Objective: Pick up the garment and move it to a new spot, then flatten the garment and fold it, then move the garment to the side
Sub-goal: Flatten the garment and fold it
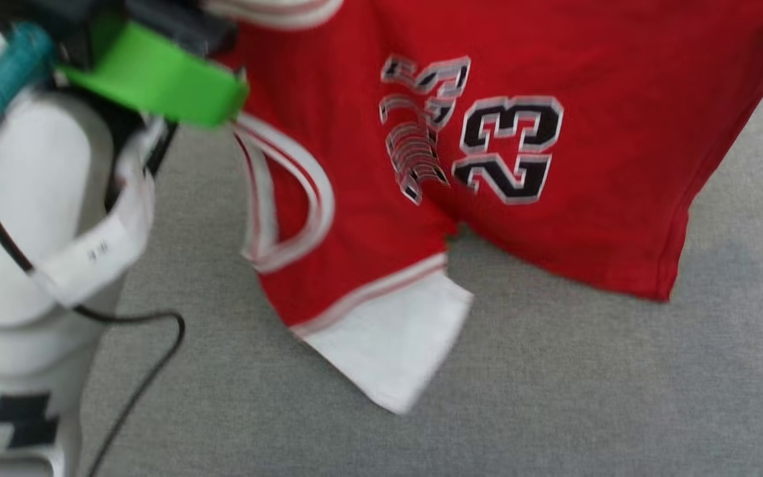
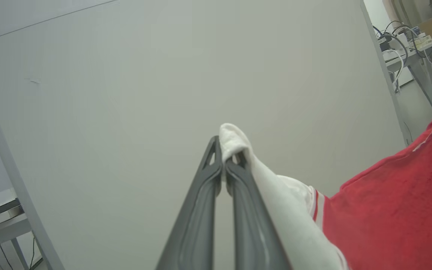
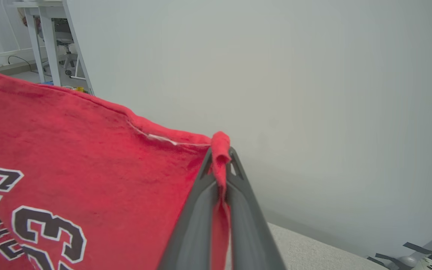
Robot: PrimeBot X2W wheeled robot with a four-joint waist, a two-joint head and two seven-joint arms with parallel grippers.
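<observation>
- Left forearm (image 1: 30, 199): pale, carries a green bracket (image 1: 156, 76); just beside the left edge of the garment (image 1: 607, 199) in the head view.
- Left claw (image 2: 225, 159): fingers pressed together, pinching one of the garment's white sleeves.
- Garment: red, stretched between both claws above the grey table (image 1: 554, 397). "23" print (image 1: 510, 149) faces the head camera. A second white sleeve (image 1: 395, 338) droops at its lower edge; contact with the table cannot be told.
- Right claw (image 3: 221, 165): clamped on a red corner of the garment's upper edge.

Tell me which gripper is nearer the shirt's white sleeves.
Left. The left gripper pinches a white sleeve itself; the right gripper clamps a red corner of the shirt.
</observation>
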